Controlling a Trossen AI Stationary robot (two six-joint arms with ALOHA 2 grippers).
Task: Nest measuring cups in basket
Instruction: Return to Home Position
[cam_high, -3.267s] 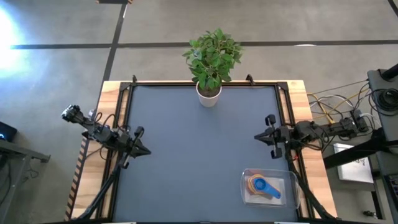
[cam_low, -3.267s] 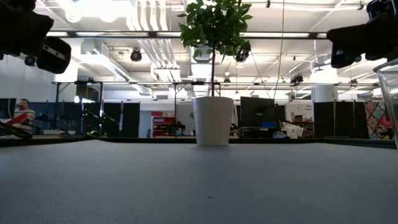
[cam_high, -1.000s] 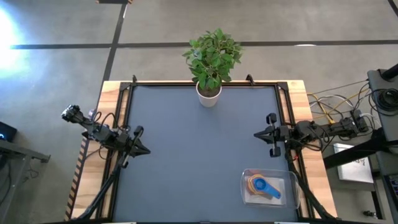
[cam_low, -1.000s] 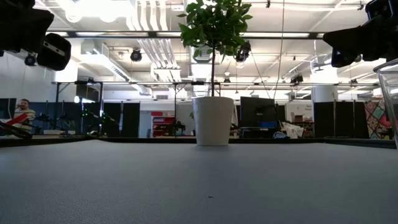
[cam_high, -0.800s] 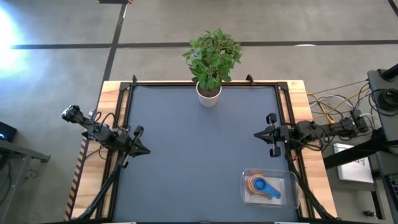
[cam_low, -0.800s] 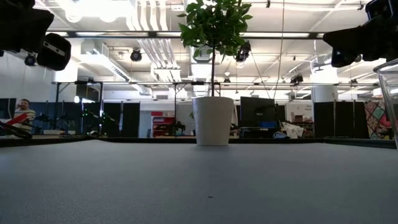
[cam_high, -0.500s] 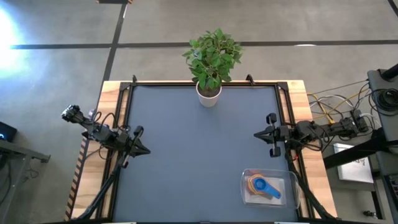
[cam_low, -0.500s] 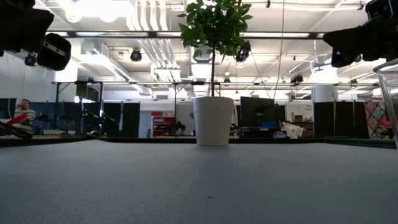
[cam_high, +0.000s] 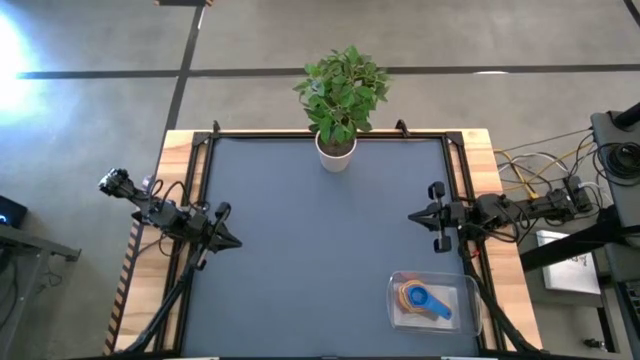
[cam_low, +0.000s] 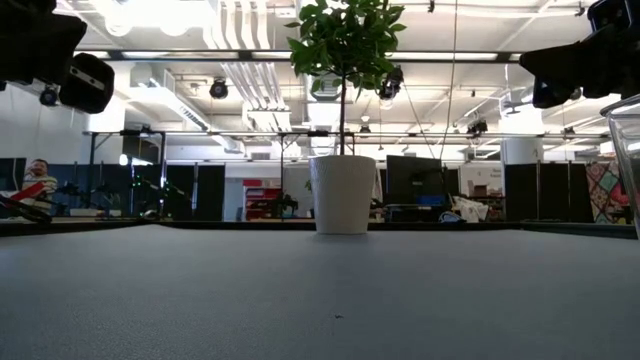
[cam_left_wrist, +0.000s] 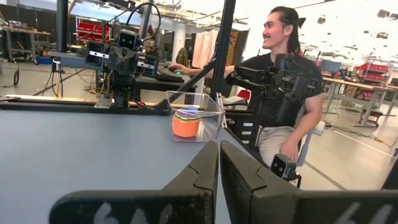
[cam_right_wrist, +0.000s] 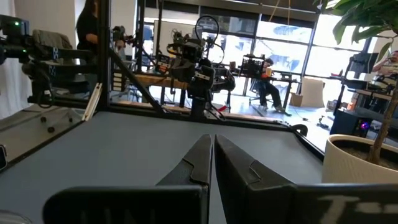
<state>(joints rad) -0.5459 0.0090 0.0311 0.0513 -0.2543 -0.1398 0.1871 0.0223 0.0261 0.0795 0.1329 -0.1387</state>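
While nothing has moved since earlier, left hand (cam_high: 227, 241) and right hand (cam_high: 415, 217) both closed at the sides of the dark table (cam_high: 320, 230), one nested stack of coloured plastic measuring cups (cam_high: 421, 298) inside one clear rectangular basket (cam_high: 466, 292), near-right corner.

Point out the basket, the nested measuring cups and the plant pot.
basket (cam_high: 470, 288), high view, bare right floor.
measuring cups (cam_high: 420, 298), high view, blue top cup's bowl.
plant pot (cam_low: 340, 195), low view, white front wall.

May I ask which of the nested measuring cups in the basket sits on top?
The blue measuring cup: from above, its bowl and handle show whole, while the other cups show only as an orange-yellow rim beneath it.
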